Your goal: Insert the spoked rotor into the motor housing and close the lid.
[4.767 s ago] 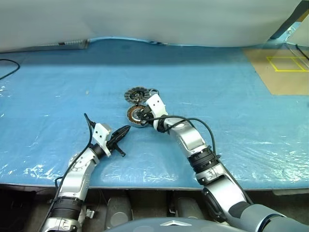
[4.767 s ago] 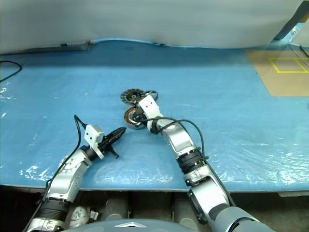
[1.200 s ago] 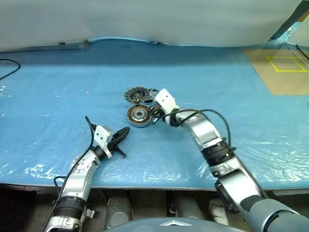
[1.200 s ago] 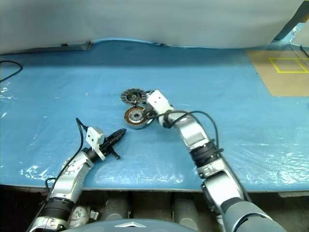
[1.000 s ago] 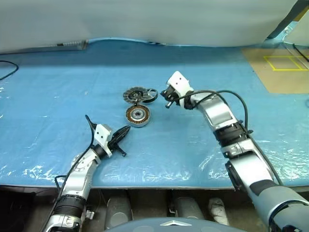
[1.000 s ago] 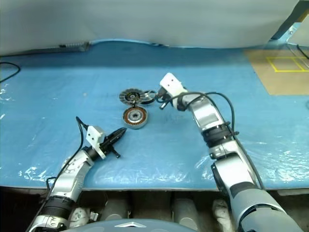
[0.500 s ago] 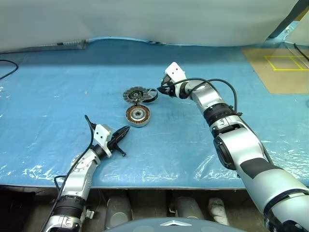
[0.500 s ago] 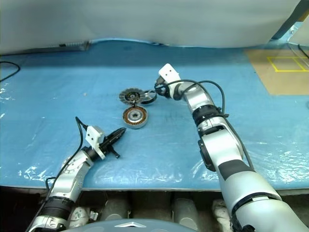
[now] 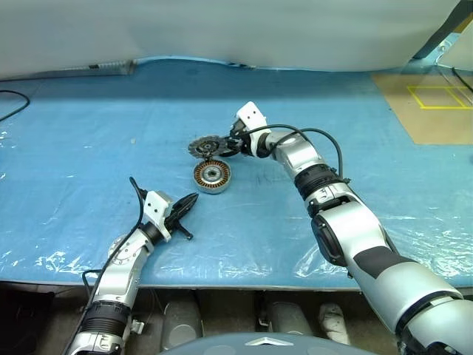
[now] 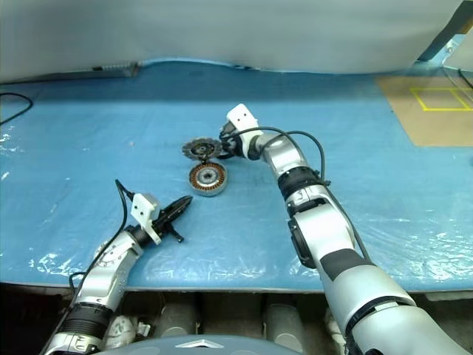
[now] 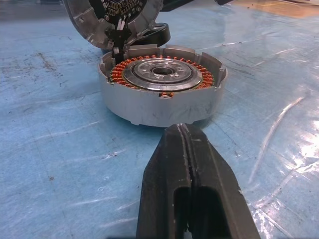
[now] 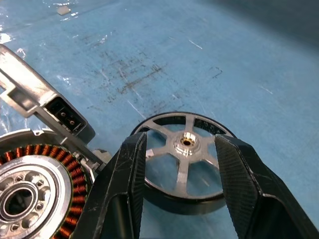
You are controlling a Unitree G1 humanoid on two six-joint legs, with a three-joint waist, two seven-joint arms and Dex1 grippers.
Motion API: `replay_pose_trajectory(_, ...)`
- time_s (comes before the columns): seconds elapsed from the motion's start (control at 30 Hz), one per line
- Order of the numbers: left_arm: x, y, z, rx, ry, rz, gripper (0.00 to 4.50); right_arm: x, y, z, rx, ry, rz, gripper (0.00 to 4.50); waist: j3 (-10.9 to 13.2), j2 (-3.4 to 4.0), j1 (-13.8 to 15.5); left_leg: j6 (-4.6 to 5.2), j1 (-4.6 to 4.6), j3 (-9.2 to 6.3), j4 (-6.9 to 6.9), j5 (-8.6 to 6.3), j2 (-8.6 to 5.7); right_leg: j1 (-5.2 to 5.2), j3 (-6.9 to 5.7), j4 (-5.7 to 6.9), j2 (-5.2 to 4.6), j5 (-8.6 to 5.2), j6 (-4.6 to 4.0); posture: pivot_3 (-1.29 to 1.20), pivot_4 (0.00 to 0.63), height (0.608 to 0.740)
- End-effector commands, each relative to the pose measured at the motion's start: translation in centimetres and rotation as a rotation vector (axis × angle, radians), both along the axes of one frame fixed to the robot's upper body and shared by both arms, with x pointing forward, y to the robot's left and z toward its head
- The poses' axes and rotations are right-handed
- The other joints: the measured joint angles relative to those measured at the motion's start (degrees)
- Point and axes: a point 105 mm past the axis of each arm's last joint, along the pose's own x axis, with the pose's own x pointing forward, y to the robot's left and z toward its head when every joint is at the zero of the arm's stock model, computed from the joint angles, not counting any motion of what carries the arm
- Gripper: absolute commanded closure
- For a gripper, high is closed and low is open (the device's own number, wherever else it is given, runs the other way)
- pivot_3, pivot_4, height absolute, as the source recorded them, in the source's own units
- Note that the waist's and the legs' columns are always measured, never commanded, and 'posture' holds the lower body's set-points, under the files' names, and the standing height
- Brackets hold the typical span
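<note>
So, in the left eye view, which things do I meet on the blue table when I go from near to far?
left gripper → motor housing → lid → right gripper, close over the spoked rotor

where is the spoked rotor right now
The spoked rotor lies flat on the blue table cover, just behind the motor housing, beside the lid, framed by the open right gripper.

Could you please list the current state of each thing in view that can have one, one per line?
Spoked rotor: lying flat on the blue table cover, not inserted, framed by the open jaws, not gripped.
Motor housing: open, copper windings exposed, no rotor inside.
Lid: off the housing, raised behind it.
Right gripper: jaws open, one either side of the rotor.
Left gripper: jaws shut, empty, pointing at the housing.
</note>
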Motion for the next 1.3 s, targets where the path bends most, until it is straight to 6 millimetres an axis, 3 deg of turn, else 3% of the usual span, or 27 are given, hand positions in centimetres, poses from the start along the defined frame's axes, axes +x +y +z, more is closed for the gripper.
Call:
replay_pose_trajectory(0.03,0.1,0.1,0.6,-0.002,-0.033,0.0,4.5,-0.1,0.0,0.3,0.002,-0.017,0.003,2.25,0.0,0.0,0.0,0.0,0.01,0.0,0.0,0.0,0.0,0.0,0.0,0.01,0.0,0.0,0.0,0.0,0.15,0.74)
replay_pose_trajectory(0.43,0.2,0.2,0.1,-0.003,-0.033,-0.008,4.5,-0.4,-1.2,-1.9,-0.035,0.035,-0.032,2.25,0.0,0.01,0.0,-0.01,0.01,0.01,-0.01,0.0,0.0,0.0,0.01,0.0,0.0,0.0,0.0,0.0,0.15,0.74)
replay_pose_trajectory(0.6,0.2,0.2,0.0,-0.005,-0.032,-0.007,4.5,0.0,-1.3,-1.0,0.008,0.02,-0.058,2.25,0.0,0.01,0.0,-0.02,0.01,0.02,-0.01,0.0,0.0,0.0,0.01,-0.01,0.0,0.0,0.0,0.0,0.15,0.74)
replay_pose_trajectory(0.77,0.1,0.3,0.0,-0.003,-0.032,-0.002,4.5,0.0,-1.6,-1.5,-0.026,0.027,-0.057,2.25,0.0,0.01,0.0,-0.02,0.01,0.02,-0.02,0.0,0.0,0.0,0.01,-0.01,0.0,0.0,0.0,0.0,0.15,0.74)
replay_pose_trajectory(0.87,0.1,0.3,0.1,-0.002,-0.033,0.002,4.5,-0.3,-1.5,-2.3,-0.05,0.035,-0.049,2.9,0.0,0.01,0.0,-0.02,0.01,0.02,-0.02,0.0,0.0,0.0,0.01,-0.01,0.0,0.0,0.0,0.0,0.15,0.74)
replay_pose_trajectory(1.03,0.0,0.4,0.2,-0.002,-0.035,0.006,4.5,-0.6,-1.4,-3.2,-0.076,0.049,-0.039,4.49,0.0,0.01,0.0,-0.02,0.01,0.02,-0.02,0.0,0.0,0.0,0.01,-0.01,0.0,0.0,0.0,0.0,0.15,0.74)
replay_pose_trajectory(1.3,0.0,0.3,0.6,-0.004,-0.039,0.008,4.5,-0.9,-1.7,-4.1,-0.102,0.05,-0.038,4.49,0.0,0.01,0.0,-0.02,0.03,0.02,-0.02,0.0,0.0,0.01,0.02,-0.01,0.0,0.0,0.0,0.0,0.15,0.74)
